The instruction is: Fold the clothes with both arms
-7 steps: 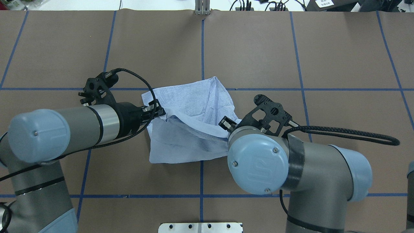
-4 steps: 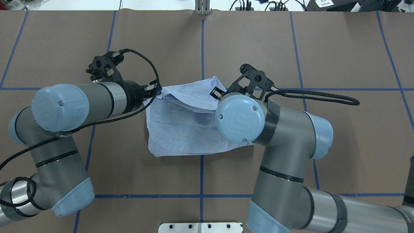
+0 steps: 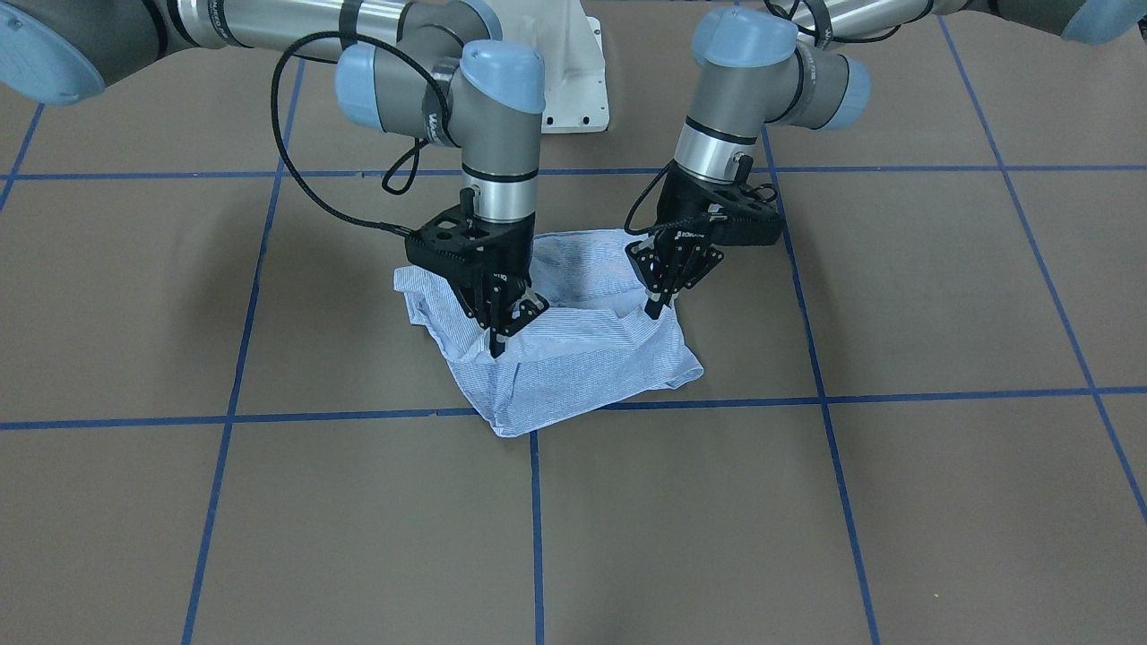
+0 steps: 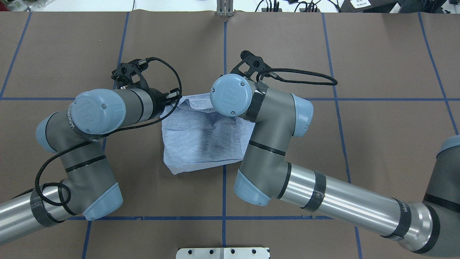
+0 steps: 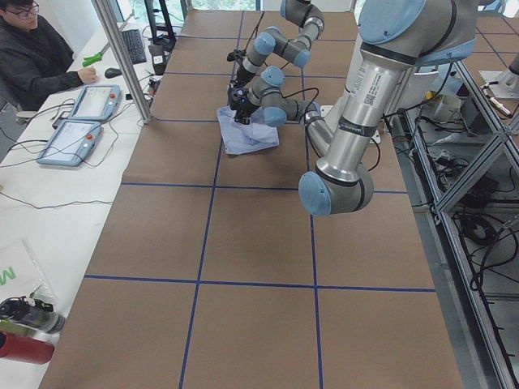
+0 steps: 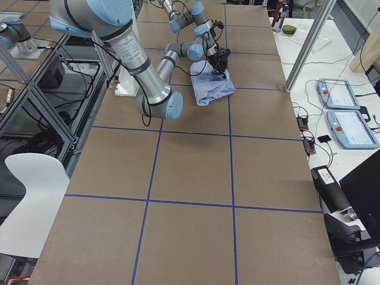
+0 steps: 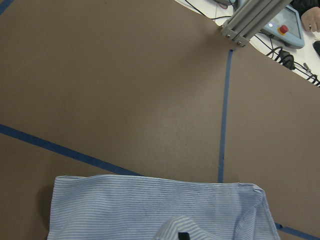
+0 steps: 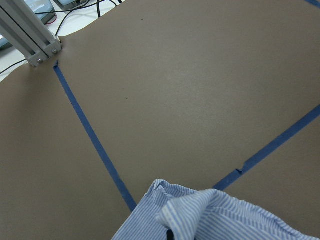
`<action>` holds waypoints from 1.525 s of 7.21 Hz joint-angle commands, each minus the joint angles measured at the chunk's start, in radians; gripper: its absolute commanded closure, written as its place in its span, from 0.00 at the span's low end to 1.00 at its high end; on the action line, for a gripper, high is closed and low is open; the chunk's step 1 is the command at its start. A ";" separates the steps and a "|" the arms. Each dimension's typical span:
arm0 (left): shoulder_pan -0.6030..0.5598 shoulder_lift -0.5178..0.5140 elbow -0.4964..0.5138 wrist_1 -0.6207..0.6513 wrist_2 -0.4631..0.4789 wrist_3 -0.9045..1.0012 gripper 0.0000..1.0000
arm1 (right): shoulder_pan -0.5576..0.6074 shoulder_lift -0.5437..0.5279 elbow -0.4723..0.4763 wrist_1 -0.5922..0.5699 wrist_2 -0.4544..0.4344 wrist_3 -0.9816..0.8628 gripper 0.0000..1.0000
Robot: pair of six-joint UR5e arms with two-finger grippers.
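Observation:
The light blue-and-white striped shirt (image 3: 582, 367) lies bunched and partly folded in the middle of the brown table; it also shows in the overhead view (image 4: 201, 144). My left gripper (image 3: 657, 309) points down at the shirt's far-side fold and is shut on the fabric; overhead it sits at the shirt's upper left corner (image 4: 176, 98). My right gripper (image 3: 495, 348) is shut on the same folded edge at the other side. Overhead the right wrist hides that gripper. Both wrist views show striped cloth (image 7: 150, 210) (image 8: 225, 215) at their lower edge. Buttons, pocket and label are hidden.
Blue tape lines (image 4: 224, 54) grid the brown table. The white pedestal base (image 3: 573, 81) stands behind the shirt. A metal post (image 4: 224, 9) stands at the far edge. An operator (image 5: 32, 57) and control tablets (image 5: 81, 121) are on the far side.
Both grippers have moved away from the robot, carrying the shirt's held edge over towards its far side. The right arm has also swung towards the left.

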 commanded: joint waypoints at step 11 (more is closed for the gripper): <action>-0.367 0.386 -0.269 -0.052 -0.398 0.980 0.00 | 0.455 -0.425 0.353 -0.096 0.616 -0.905 0.00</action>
